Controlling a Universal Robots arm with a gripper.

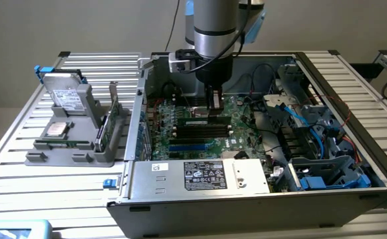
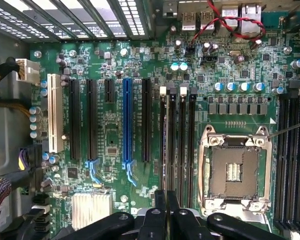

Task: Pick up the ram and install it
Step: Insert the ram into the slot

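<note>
The arm is hanging over the open case [image 1: 246, 209], which is sitting on the slatted desk [image 1: 21, 199]. The fingers [image 1: 213, 105] are clamping the top edge of the ram [image 1: 203, 121], a green stick with a pale label whose print is too small to read. In the exterior view the ram is lying level at 6 o'clock from the fingers, just above the black slots [image 1: 203, 132] on the board [image 1: 243, 110]. I cannot tell whether it is touching them.

At 6 o'clock from the slots the power supply [image 1: 153, 184] is showing a black label with unreadable writing. At 9 o'clock from the case a grey holder [image 1: 67, 149] is carrying a drive [image 1: 66, 94] with an unreadable sticker.

In the wrist view the fingers [image 2: 159, 215] are standing nearly together over the slots [image 2: 177, 145], beside the socket [image 2: 235, 167].
</note>
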